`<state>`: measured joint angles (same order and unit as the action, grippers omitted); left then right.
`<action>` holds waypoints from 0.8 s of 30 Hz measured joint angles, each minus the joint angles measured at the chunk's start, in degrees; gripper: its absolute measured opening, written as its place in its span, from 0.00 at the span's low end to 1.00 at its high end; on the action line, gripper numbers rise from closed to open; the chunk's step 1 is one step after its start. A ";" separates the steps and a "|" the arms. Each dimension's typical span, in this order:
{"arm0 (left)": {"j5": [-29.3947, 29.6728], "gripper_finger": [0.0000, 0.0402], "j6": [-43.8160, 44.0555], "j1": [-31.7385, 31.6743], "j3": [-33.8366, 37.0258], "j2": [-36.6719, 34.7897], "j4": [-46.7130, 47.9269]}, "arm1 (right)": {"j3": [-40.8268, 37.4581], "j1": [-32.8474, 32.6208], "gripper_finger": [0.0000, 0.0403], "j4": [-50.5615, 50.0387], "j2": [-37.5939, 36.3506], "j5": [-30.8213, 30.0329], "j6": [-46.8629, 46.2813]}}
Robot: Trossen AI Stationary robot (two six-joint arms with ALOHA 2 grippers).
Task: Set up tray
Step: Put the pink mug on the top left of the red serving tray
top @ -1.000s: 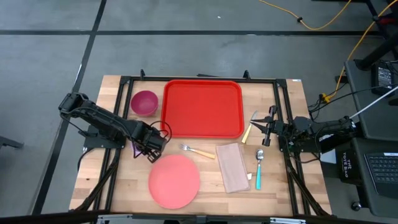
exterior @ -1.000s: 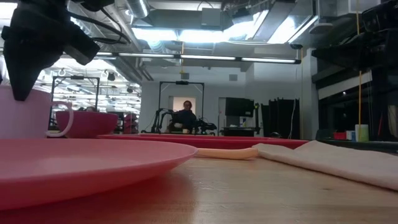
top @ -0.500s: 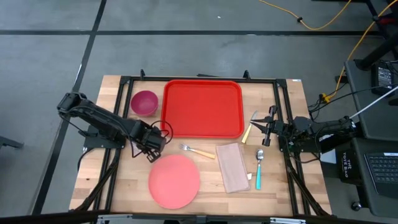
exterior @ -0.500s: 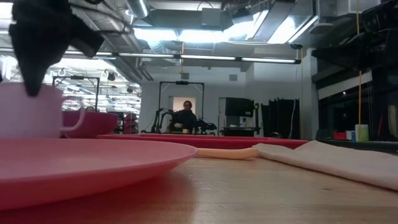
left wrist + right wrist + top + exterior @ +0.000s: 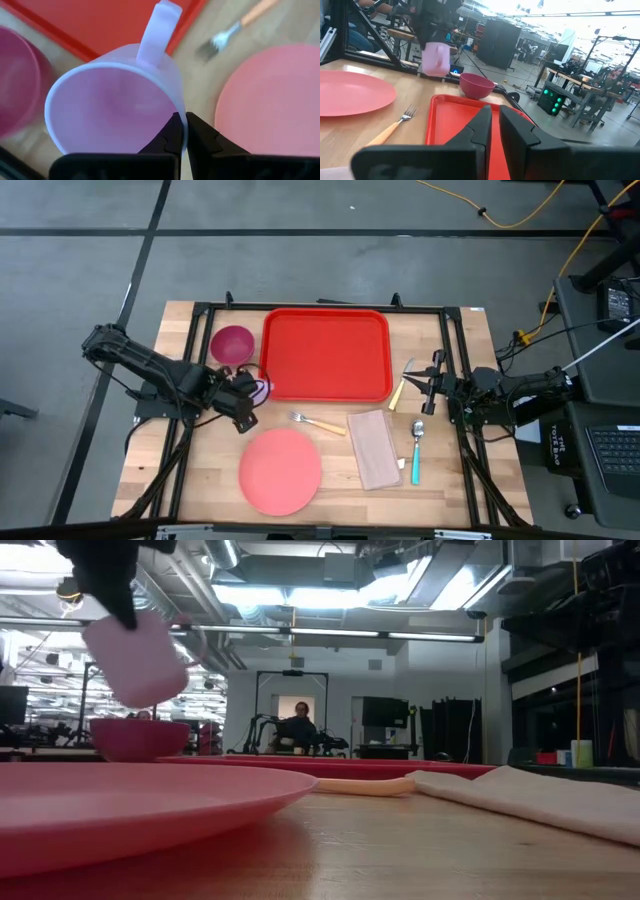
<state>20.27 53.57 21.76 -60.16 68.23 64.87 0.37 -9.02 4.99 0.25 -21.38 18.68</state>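
Observation:
A pale lavender mug (image 5: 258, 388) hangs tilted in the air in my left gripper (image 5: 240, 392), which is shut on it, between the magenta bowl (image 5: 232, 345) and the salmon-pink plate (image 5: 280, 470). The low view shows the mug (image 5: 140, 660) well above the table. In the left wrist view the mug (image 5: 115, 105) faces the camera with its mouth, and its handle (image 5: 157, 30) points toward the red tray (image 5: 325, 353). The tray lies flat at the table's far middle. My right gripper (image 5: 430, 383) waits slightly open by the tray's right edge. My left gripper pinches the mug's rim (image 5: 181, 117), to one side of the handle, with one finger inside the cup and one outside. The fingers come slanting down from the table's left. The mug is lifted clear and tipped, its bottom hanging lower than the gripper.
A fork (image 5: 315, 422), a folded beige napkin (image 5: 373, 448), a teal-handled spoon (image 5: 416, 450) and a knife (image 5: 402, 385) lie right of the plate, near the tray's near right corner. Black frame rails run along the table's edges.
My left gripper has risen and drawn toward the far edge, carrying the mug. The mug stood upright on the table beside the plate; it now hangs clear of the wood, tipped over, closer to the tray's near left corner.

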 joint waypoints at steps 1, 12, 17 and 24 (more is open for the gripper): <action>0.78 0.01 -0.24 0.00 -0.04 -0.32 -0.23 | 0.01 0.00 0.10 0.00 0.00 -0.01 0.00; 2.04 0.01 -12.64 -7.92 -0.04 3.39 -1.96 | 0.01 0.02 0.10 -0.02 0.00 -0.01 -0.96; -1.46 0.01 -26.39 -15.55 -0.04 5.75 -8.06 | -0.01 0.02 0.10 0.70 0.00 -0.03 -3.24; -9.17 0.01 -43.80 -31.56 -0.04 8.03 -13.58 | 0.00 0.02 0.10 0.98 0.00 -4.14 -3.21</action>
<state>11.10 9.77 -9.80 -60.20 76.26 51.30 0.37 -9.00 5.97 0.25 -25.51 15.46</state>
